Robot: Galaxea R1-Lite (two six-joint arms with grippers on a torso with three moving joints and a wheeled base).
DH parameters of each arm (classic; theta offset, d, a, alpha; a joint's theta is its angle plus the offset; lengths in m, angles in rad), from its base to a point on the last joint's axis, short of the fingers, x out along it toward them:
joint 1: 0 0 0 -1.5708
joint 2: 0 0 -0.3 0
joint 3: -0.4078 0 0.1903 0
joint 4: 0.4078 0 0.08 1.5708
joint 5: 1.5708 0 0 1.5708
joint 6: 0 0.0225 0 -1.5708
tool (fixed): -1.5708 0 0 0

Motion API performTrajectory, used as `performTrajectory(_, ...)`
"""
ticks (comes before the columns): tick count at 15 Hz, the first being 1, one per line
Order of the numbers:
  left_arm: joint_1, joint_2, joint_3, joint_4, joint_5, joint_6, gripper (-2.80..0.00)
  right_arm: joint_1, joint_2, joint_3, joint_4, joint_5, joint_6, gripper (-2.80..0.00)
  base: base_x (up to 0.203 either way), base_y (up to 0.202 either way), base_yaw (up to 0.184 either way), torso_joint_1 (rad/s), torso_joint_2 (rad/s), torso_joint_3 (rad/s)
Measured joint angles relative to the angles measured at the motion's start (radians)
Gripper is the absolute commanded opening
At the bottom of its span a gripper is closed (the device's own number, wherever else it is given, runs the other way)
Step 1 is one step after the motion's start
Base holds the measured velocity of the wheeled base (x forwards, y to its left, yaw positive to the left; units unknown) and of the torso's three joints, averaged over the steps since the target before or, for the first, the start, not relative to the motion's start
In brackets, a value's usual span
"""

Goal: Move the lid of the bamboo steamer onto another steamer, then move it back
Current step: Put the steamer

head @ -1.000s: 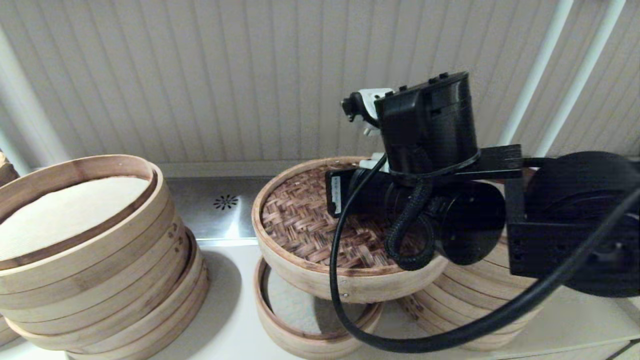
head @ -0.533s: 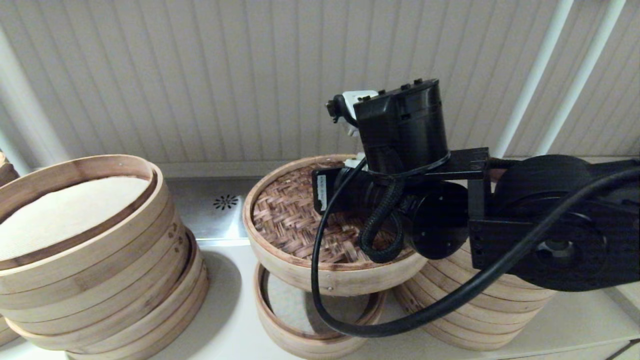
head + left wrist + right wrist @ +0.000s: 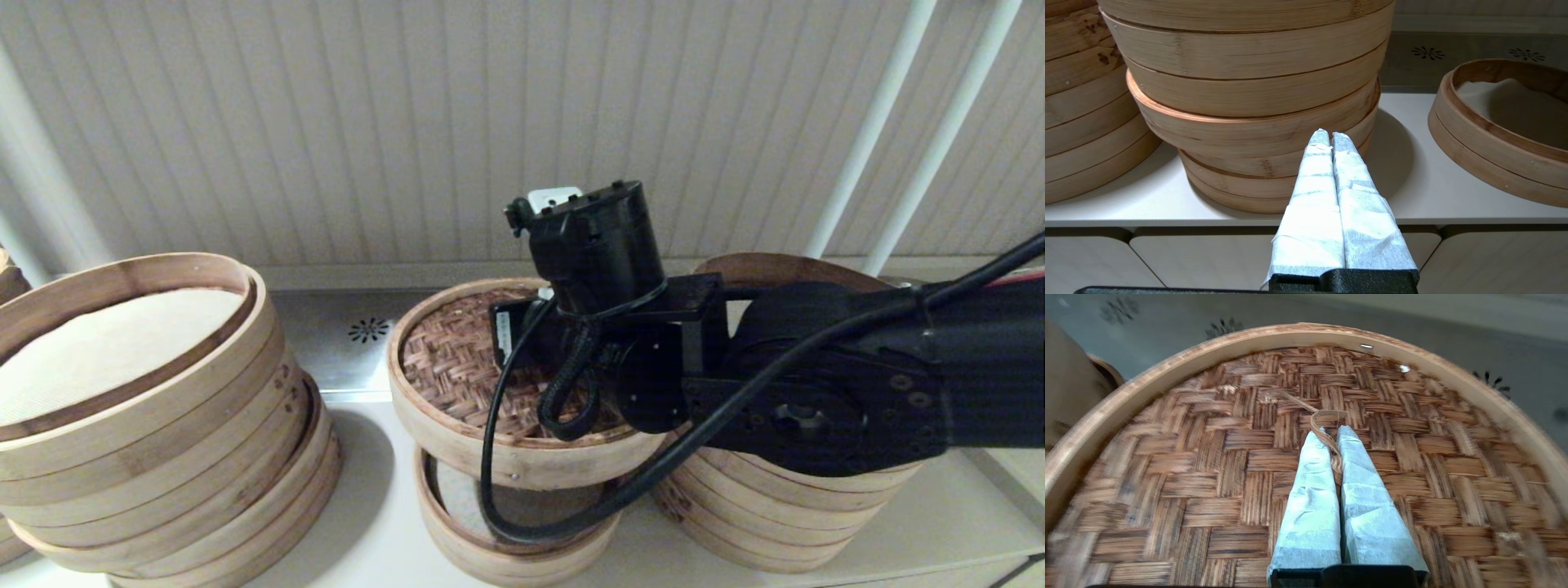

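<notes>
The bamboo steamer lid (image 3: 457, 367) hangs slightly tilted in the air, directly above the short single-tier steamer (image 3: 457, 535) and not touching it. In the right wrist view my right gripper (image 3: 1330, 430) is shut on the lid's twine loop (image 3: 1327, 416) at the middle of the woven top (image 3: 1208, 457). In the head view the right wrist hides those fingers. My left gripper (image 3: 1329, 136) is shut and empty, parked in front of the counter edge. It faces the leaning stack (image 3: 1249, 81), with the short steamer (image 3: 1474, 122) off to one side.
A tall many-tier stack (image 3: 775, 506) stands right of the short steamer, partly behind my right arm. The wide leaning stack with a cream liner (image 3: 163, 408) stands at the left. A steel strip with drain holes (image 3: 359, 331) runs along the ribbed wall behind the white counter (image 3: 375, 506).
My right arm has carried the lid leftward and lower over the short steamer. The tall stack's open top now shows. The left arm has not moved.
</notes>
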Motion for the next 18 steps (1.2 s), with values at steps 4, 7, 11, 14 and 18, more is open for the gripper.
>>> performTrajectory(4, 0.0, 0.0, 0.0, 0.0, 0.0, 0.0, -2.8, -0.006, 0.073, 0.012, -0.111, -0.004, -0.004, -2.8, 0.0, 0.0, 0.0, 0.0, 0.0, 0.0)
performTrajectory(7, 0.0, 0.0, 0.0, 0.0, 0.0, 0.0, -2.8, -0.01, 0.119, 0.027, -0.126, -0.003, 0.005, -2.8, 0.0, 0.0, 0.0, 0.0, 0.0, 0.0)
performTrajectory(11, 0.0, 0.0, 0.0, 0.0, 0.0, 0.0, -2.8, -0.017, 0.148, 0.05, -0.129, -0.002, 0.027, -2.8, 0.0, 0.0, 0.0, 0.0, 0.0, 0.0)
performTrajectory(14, 0.0, 0.0, 0.0, 0.0, 0.0, 0.0, -2.8, -0.018, 0.158, 0.077, -0.176, -0.001, 0.036, -2.8, 0.0, 0.0, 0.0, 0.0, 0.0, 0.0)
performTrajectory(18, 0.0, 0.0, 0.0, 0.0, 0.0, 0.0, -2.8, -0.025, 0.177, 0.122, -0.249, -0.002, 0.033, -2.8, 0.0, 0.0, 0.0, 0.0, 0.0, 0.0)
